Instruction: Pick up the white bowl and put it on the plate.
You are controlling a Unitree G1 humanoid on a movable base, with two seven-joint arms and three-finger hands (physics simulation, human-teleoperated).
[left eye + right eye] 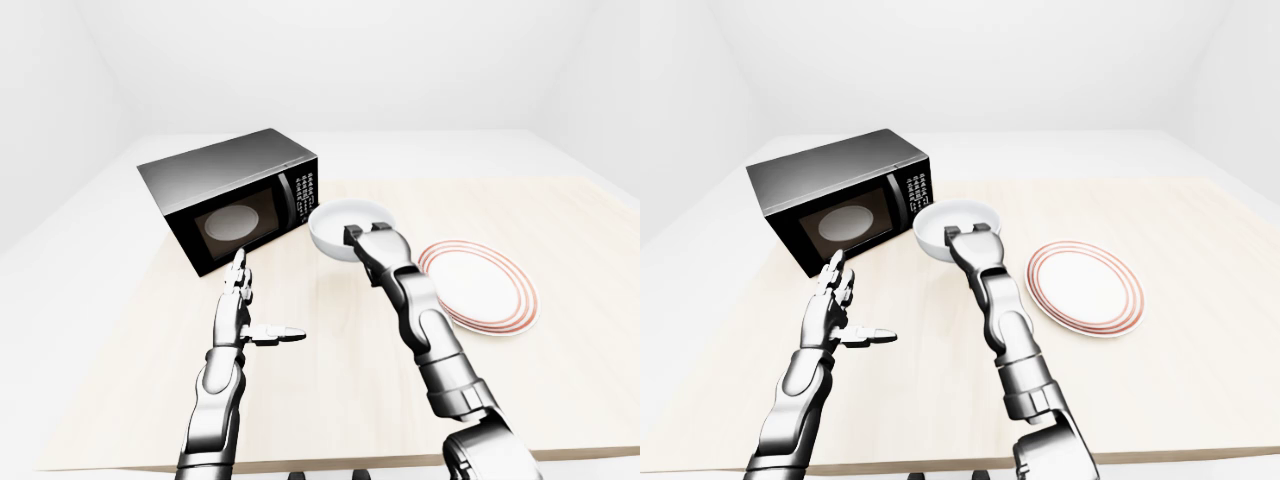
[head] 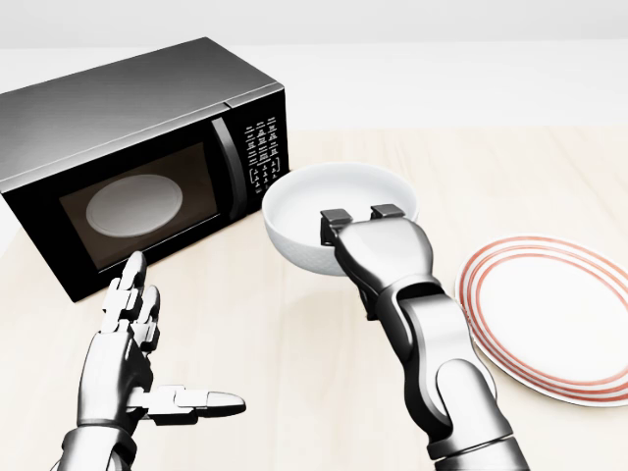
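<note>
The white bowl (image 2: 324, 211) hangs above the wooden table, upright, at the middle of the head view. My right hand (image 2: 361, 218) is shut on its near rim, two fingers hooked inside the bowl. The plate (image 2: 554, 314), white with red rings, lies flat on the table at the right, apart from the bowl. At the lower left my left hand (image 2: 147, 348) is open, fingers up and thumb pointing right, holding nothing.
A black microwave (image 2: 137, 162) stands on the wooden table (image 2: 451, 177) at the upper left, door closed, just left of the raised bowl. Bare tabletop lies between bowl and plate; the table's near edge (image 1: 330, 462) shows in the left-eye view.
</note>
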